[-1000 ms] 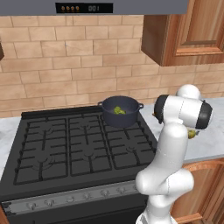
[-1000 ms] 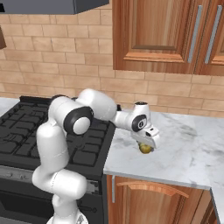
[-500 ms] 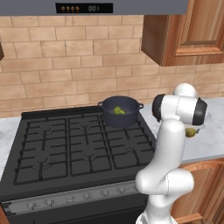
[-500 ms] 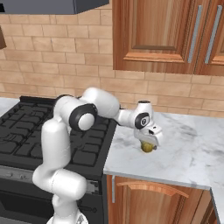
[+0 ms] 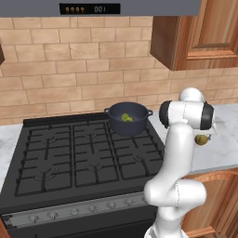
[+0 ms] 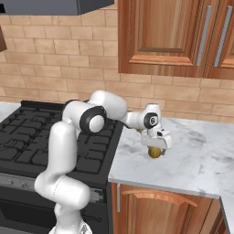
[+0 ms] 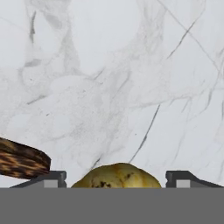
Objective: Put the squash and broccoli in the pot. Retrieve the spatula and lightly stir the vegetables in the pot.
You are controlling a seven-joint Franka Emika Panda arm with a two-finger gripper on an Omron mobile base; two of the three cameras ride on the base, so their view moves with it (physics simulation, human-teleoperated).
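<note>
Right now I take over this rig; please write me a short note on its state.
Gripper: down at the squash on the marble counter, fingers either side of it; whether it grips yet I cannot tell.
Pot: back right of the stove, broccoli inside.
Done: broccoli in pot.
Left: squash into the pot, fetch the spatula, stir lightly. A brown mottled end beside the squash in the hand view may be the spatula.
</note>
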